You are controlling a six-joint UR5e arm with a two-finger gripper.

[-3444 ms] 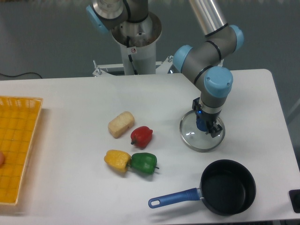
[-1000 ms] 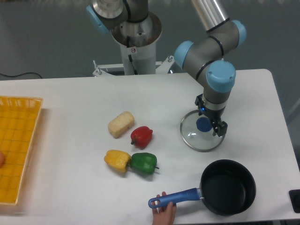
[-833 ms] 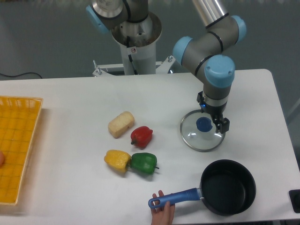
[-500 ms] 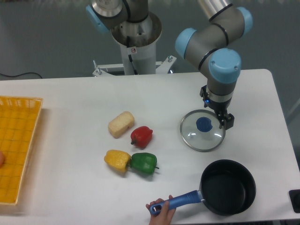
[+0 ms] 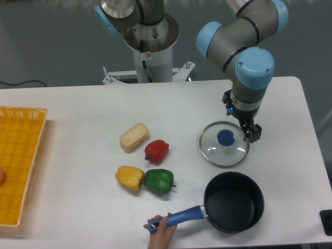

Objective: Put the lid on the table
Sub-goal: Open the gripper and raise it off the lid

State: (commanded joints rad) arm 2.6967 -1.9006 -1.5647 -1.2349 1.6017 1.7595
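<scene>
Your lid (image 5: 224, 151) lies flat on the white tabletop (image 5: 78, 114), out at about 3 o'clock from the middle of the surface, with its blue knob (image 5: 225, 137) facing up and its metal rim resting on the tabletop all the way round. Your gripper (image 5: 248, 129) hangs just off the lid's 2 o'clock edge, clear of the knob and holding nothing. You can see one dark finger (image 5: 253, 133) plainly at the lower right of the wrist; the other is hard to make out, so you cannot tell from this view how wide the jaws stand.

At 6 o'clock from the lid, close to its rim, you have the black saucepan (image 5: 233, 202), its blue handle (image 5: 176, 218) pointing toward 8 o'clock. A hand (image 5: 160, 236) comes in from the bottom edge of the view and grips the end of that handle.

Near the middle of the tabletop you see four food pieces: a pale block (image 5: 134, 137), a red pepper (image 5: 156, 151) at its 4 o'clock, a green pepper (image 5: 158, 180) below the red one, and a yellow pepper (image 5: 129, 177) touching the green one at its 9 o'clock side. The yellow-orange mesh tray (image 5: 21, 161) sits at the far 9 o'clock edge, well apart from the lid.
</scene>
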